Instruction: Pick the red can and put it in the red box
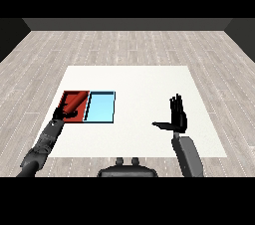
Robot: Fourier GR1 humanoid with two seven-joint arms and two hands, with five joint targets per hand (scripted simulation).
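Right robot hand [178,117] released; left robot hand [62,113] grasping one red can [74,102] — over red tray [66,97]; two trays.

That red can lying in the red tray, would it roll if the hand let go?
Probably a little: the red can lies on its side. The red tray rim should likely stop it. The left hand sits at its near end.
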